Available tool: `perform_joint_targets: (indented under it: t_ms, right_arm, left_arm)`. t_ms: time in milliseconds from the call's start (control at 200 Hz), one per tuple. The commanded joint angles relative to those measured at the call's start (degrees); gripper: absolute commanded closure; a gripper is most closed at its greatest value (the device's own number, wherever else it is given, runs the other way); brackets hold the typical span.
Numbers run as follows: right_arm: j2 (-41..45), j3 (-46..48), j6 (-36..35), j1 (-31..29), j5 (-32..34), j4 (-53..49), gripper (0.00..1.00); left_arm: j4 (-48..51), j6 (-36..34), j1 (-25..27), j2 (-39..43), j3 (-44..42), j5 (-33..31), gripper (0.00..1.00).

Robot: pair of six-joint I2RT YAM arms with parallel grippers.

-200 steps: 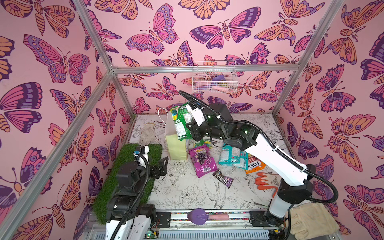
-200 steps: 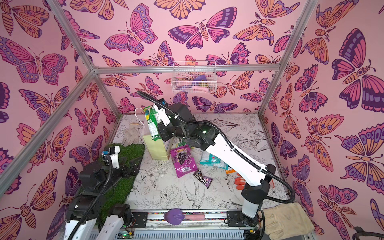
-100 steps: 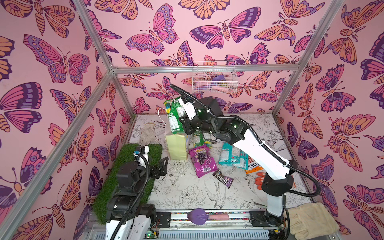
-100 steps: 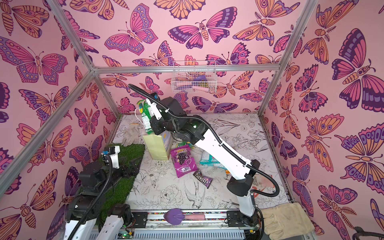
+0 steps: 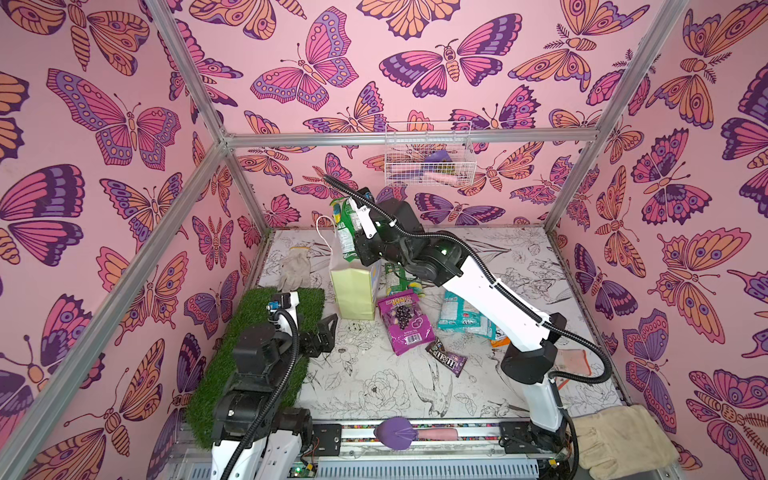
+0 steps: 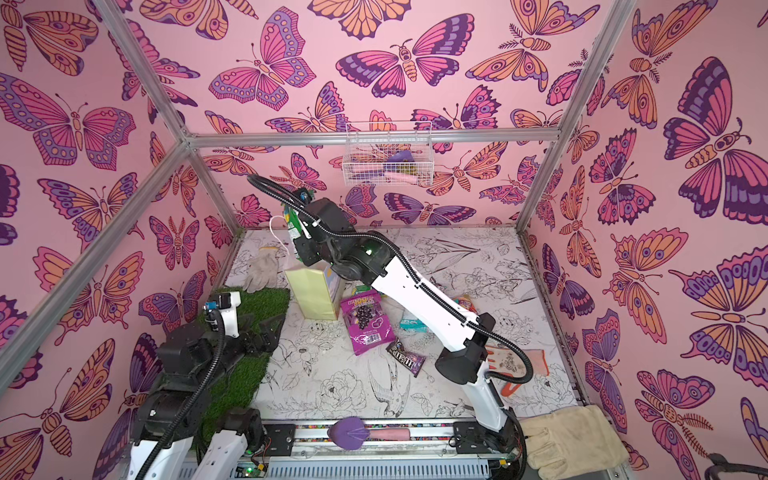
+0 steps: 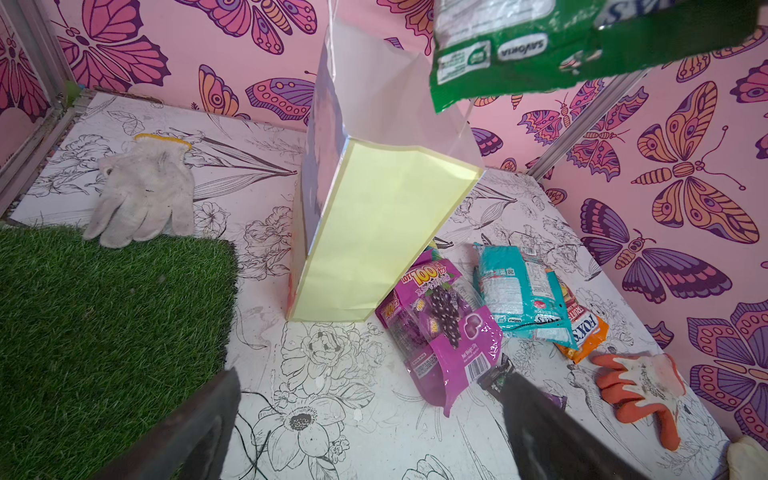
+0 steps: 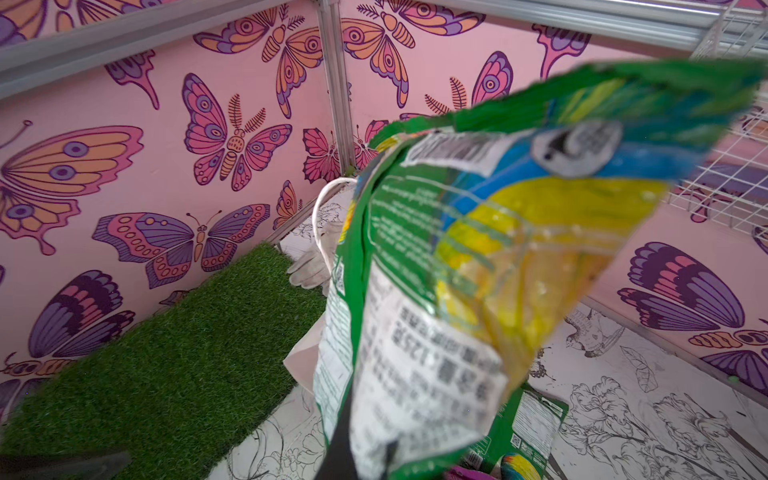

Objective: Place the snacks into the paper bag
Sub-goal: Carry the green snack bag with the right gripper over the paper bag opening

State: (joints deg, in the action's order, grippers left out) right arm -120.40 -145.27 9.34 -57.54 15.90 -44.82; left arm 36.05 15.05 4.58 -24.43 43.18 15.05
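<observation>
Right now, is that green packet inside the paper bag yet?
Not yet: the right gripper holds the green packet above the open paper bag.

Bright, even, diffuse light fills both top views; shadows on the white flower-printed counter (image 5: 374, 386) are faint and soft-edged. In the right wrist view the green shiny snack packet (image 8: 457, 270) sits close to the lens, blurred, its print smeared. In the left wrist view the dark fingers (image 7: 178, 440) are out of focus, and the glossy purple grape pouch (image 7: 449, 332) carries a pale sheen.
</observation>
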Motion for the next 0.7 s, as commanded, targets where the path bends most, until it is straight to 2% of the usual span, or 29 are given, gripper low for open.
perform_joint_targets:
  t_ms: [0,305,691]
  right_arm:
    - [-1.6,-3.0,-1.9,-0.4,4.2,2.5,1.00]
    - [-5.2,-3.9,-4.1,-0.4,8.9,4.3,0.99]
    - [-7.4,-4.1,-6.4,-0.4,11.7,5.7,0.97]
  left_arm:
    - [0.4,-0.5,0.4,0.4,-0.9,0.7,0.00]
    - [0.4,-0.5,0.4,0.0,-0.9,0.9,0.00]
    - [0.4,-0.5,0.4,-0.2,-0.9,0.9,0.00]
